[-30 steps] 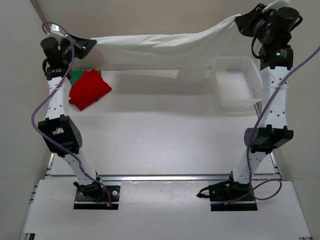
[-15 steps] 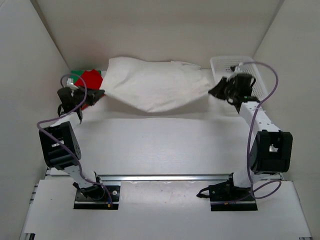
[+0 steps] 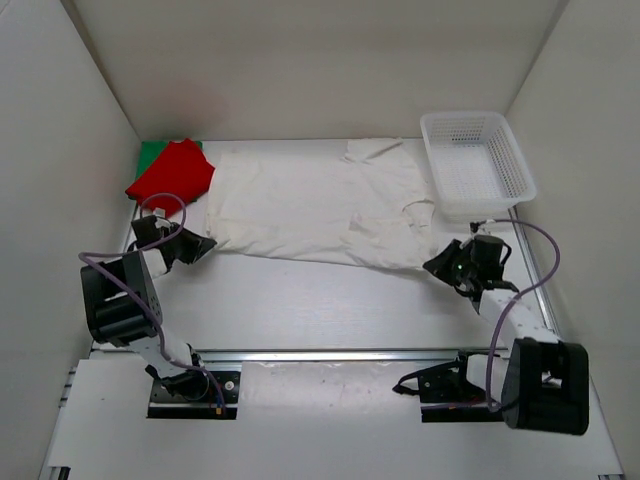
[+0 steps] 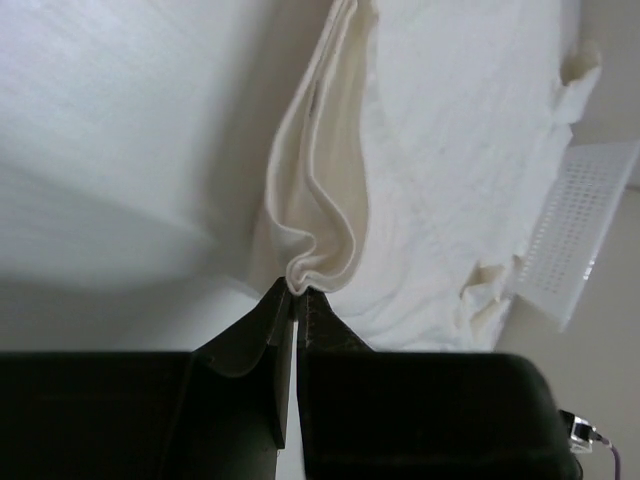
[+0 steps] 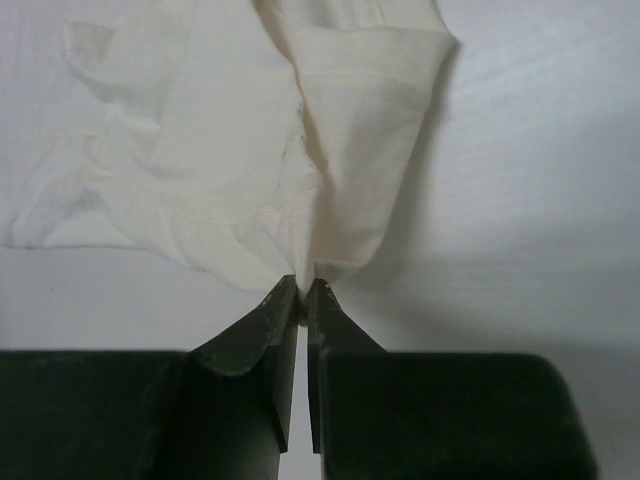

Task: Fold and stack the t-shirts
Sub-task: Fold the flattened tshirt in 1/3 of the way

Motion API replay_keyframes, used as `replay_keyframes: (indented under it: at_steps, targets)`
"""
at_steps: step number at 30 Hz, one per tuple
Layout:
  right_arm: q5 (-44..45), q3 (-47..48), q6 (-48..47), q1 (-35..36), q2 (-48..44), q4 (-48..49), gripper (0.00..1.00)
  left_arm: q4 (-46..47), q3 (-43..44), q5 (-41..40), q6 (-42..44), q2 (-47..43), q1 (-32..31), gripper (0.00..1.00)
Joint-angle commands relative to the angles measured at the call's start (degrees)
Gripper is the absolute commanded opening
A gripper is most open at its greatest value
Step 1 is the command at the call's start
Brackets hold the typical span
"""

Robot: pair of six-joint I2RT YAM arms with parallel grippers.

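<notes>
The off-white t-shirt (image 3: pixel 310 205) lies spread across the back half of the table, somewhat wrinkled. My left gripper (image 3: pixel 205 243) is shut on its near left corner, and the pinched hem (image 4: pixel 318 268) bunches at the fingertips. My right gripper (image 3: pixel 432 266) is shut on the near right corner, where cloth (image 5: pixel 345 215) rises from between the jaws. Both grippers sit low by the table. A red t-shirt (image 3: pixel 172 173) lies folded at the back left on top of a green t-shirt (image 3: pixel 152 152).
A white plastic mesh basket (image 3: pixel 476 163) stands at the back right, close to the shirt's right edge. Bare table stretches in front of the shirt towards the arm bases. White walls close in the sides and back.
Both arms came down and towards the near side, pulling the off-white shirt from hanging stretched in the air to lying flat on the table. The grips stayed shut.
</notes>
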Motion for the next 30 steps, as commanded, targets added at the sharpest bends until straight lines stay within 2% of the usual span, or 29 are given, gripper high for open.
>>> replay_keyframes:
  at_steps: [1, 3, 5, 8, 9, 12, 14, 16, 18, 19, 20, 21, 22, 23, 25, 26, 27, 29, 30]
  targets:
    - [2.2, -5.2, 2.5, -2.1, -7.1, 0.0, 0.00, -11.6, -1.3, -5.4, 8.7, -6.5, 2.6, 0.00]
    - [1.9, -7.3, 2.8, -2.5, -11.9, -2.1, 0.00, -16.7, -0.8, -7.0, 13.2, -8.5, 3.5, 0.00]
    - [-0.4, -10.0, 2.9, -4.4, -18.0, -6.3, 0.00, -23.7, -0.4, -13.5, 15.9, -12.3, 3.7, 0.00]
    - [-3.6, -12.4, 3.6, -7.2, -25.4, -12.8, 0.00, -28.2, -2.1, -20.4, 17.5, -17.5, 3.4, 0.00]
    - [-3.0, -11.7, 3.8, -3.8, -26.1, -13.1, 0.00, -29.6, -2.9, -21.0, 17.3, -20.1, 3.9, 0.00]
    - [-2.4, -10.8, 6.5, -1.9, -29.0, -16.6, 0.00, -31.2, -5.8, -21.1, 17.2, -25.1, 6.2, 0.00]
    - [1.1, -8.1, 5.9, -1.5, -30.1, -22.6, 0.00, -33.2, -7.3, -23.7, 17.6, -27.6, 5.6, 0.00]
    - [1.9, -7.1, 7.0, 1.2, -32.5, -24.6, 0.00, -34.7, -8.2, -27.0, 17.2, -29.5, 4.1, 0.00]
    - [3.6, -6.6, 8.5, 2.6, -33.8, -27.3, 0.00, -36.2, -8.8, -29.3, 16.3, -31.9, 3.1, 0.06]
    - [3.8, -6.7, 8.5, 3.3, -33.8, -27.3, 0.00, -36.3, -8.8, -29.8, 15.8, -33.4, 3.3, 0.12]
    - [4.5, -6.0, 8.7, 3.6, -34.2, -28.3, 0.06, -36.4, -8.7, -30.7, 15.7, -34.9, 3.3, 0.18]
    - [5.3, -5.3, 8.1, 3.4, -33.7, -28.5, 0.11, -37.1, -8.5, -30.8, 14.9, -35.5, 3.5, 0.37]
    - [5.5, -5.1, 7.5, 3.2, -34.3, -28.8, 0.24, -36.7, -8.5, -30.1, 14.4, -36.1, 3.7, 0.55]
    - [6.2, -3.5, 6.5, 3.2, -34.0, -29.6, 0.31, -36.3, -8.1, -29.1, 14.8, -36.3, 3.7, 0.64]
    - [6.8, -0.9, 4.2, 3.7, -34.0, -29.8, 0.37, -35.4, -7.3, -26.7, 13.9, -36.9, 3.2, 0.69]
    - [6.8, 1.0, 3.3, 3.7, -33.4, -29.8, 0.46, -34.9, -7.0, -25.6, 13.9, -37.4, 2.7, 0.70]
    - [6.6, 3.1, 1.8, 4.4, -32.7, -30.5, 0.47, -34.5, -5.4, -25.4, 13.7, -38.1, 0.6, 0.69]
    - [6.3, 5.5, -0.2, 5.0, -31.8, -29.6, 0.45, -32.8, -4.2, -25.3, 14.3, -40.0, -2.8, 0.56]
    - [6.8, 5.7, -0.6, 7.2, -31.2, -27.7, 0.35, -29.8, -4.6, -23.9, 14.4, -41.2, -6.1, 0.55]
